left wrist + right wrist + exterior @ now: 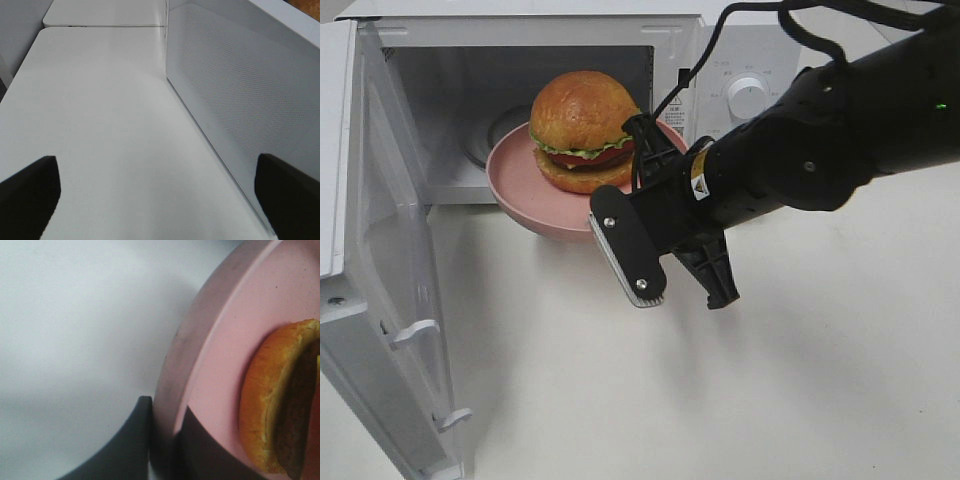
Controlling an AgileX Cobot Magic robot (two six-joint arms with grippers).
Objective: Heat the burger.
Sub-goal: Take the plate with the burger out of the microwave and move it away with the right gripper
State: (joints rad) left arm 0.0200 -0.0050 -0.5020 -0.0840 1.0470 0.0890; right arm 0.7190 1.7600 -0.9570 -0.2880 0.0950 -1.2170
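The right black pincer [633, 262] is clenched on the rim of the round pink plate [515, 180]. The round golden-brown burger [582, 130] sits on it, at the open white microwave [520, 35] mouth, straight ahead of the pincer. The left pincer [160, 200] is wide open, empty.

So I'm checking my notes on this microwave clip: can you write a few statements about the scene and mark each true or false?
1. The burger sits on the pink plate. True.
2. The microwave door is closed. False: it stands open.
3. The right gripper is clamped on the plate's rim. True.
4. The left gripper holds the burger. False: it is open and empty, beside the door.
5. The plate is fully inside the microwave. False: it overhangs the opening.
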